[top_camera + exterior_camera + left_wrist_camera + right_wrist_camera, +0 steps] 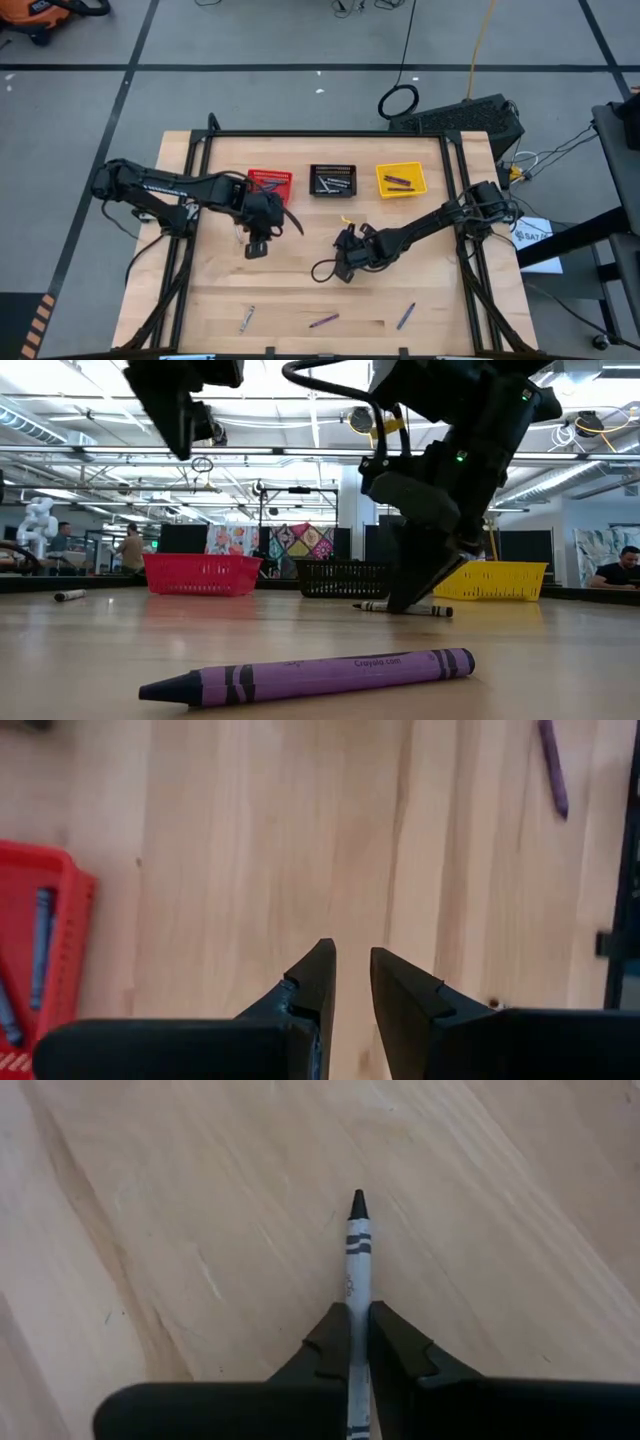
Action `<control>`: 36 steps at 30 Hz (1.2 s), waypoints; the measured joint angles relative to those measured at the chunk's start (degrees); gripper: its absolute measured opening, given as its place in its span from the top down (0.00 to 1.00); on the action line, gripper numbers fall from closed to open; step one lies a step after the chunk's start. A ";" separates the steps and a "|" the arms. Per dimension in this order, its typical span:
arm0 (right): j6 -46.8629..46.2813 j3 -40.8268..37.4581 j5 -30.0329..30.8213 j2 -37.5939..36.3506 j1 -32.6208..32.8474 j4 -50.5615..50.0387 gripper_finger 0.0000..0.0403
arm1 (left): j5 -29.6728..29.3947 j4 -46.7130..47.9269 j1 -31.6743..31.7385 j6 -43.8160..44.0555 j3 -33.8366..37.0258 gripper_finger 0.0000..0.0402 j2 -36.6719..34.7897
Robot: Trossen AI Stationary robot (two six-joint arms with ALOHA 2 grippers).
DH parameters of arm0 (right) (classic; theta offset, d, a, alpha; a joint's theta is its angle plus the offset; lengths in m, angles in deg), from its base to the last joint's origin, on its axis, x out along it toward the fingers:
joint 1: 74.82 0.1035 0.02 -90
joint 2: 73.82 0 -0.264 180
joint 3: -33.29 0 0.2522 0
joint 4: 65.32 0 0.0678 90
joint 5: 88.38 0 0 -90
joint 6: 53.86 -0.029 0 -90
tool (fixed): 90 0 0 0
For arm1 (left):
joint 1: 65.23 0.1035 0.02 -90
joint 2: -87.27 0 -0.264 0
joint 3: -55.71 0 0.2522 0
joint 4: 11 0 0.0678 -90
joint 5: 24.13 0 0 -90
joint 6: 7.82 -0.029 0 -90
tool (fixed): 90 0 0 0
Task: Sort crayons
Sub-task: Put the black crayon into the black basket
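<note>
Near the worktop's centre, the right gripper (360,1342) is clamped on a grey crayon (358,1255) lying flat, its length running straight out between the fingers; the black basket (332,180) sits toward the far edge.

Red basket (270,181), black basket (332,180), yellow basket (401,179) beside it, purple black-banded crayon (310,675), grey black-banded crayon (358,1270), pale wood table (300,290)

1. Three baskets (332,180) stood in a row at the tabletop's (300,285) far edge.
2. Three crayons (323,321) lay spread along the near edge.
3. Both tools sat between them.
</note>
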 joint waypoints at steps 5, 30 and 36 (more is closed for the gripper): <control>4.58 -0.37 -1.17 -4.34 -1.61 -1.46 0.99 | -0.76 2.19 -1.77 0.01 1.09 0.82 0.01; 35.09 5.12 0.35 -10.73 -21.34 -3.53 1.00 | -9.38 5.47 -13.40 16.59 1.19 0.82 0.02; 42.32 7.58 0.27 -10.78 -26.54 -2.42 1.00 | -11.65 4.93 -14.53 16.70 1.19 0.82 0.02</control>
